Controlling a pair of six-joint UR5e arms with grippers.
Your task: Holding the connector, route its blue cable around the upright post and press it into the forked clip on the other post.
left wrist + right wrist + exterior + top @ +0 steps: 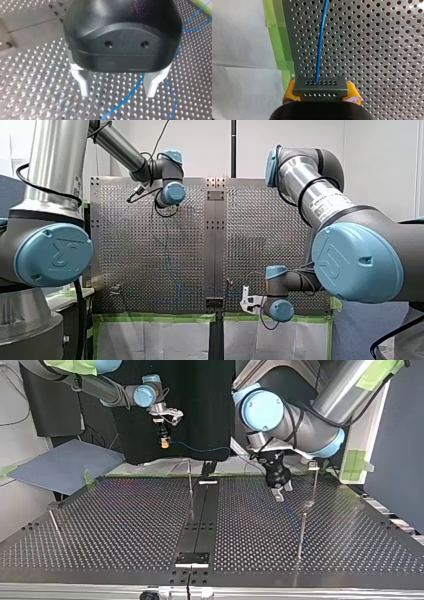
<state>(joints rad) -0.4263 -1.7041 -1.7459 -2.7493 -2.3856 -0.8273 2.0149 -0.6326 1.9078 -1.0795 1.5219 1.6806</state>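
Observation:
My right gripper [321, 94] is shut with its yellow pads [289, 93] on a grey multi-hole connector [320, 85]. A blue cable [321, 37] leaves the connector ahead of the fingers. In the top view this gripper [163, 443] hangs above the table's far edge, and the cable [205, 450] sags rightward from it. A thin upright post [190, 479] stands near the middle. A post with a forked clip [313, 465] stands at the right. My left gripper [281, 491] hovers open just left of that post. The cable [125, 100] lies on the plate below its pale fingers [83, 85].
Another slim post [301, 535] stands nearer the camera at the top view's right, and a short one [54, 522] at its left. A black strip [200, 515] divides the perforated table [125, 525]. A blue-grey sheet [65, 465] lies beyond the left corner. Green tape [278, 37] edges the plate.

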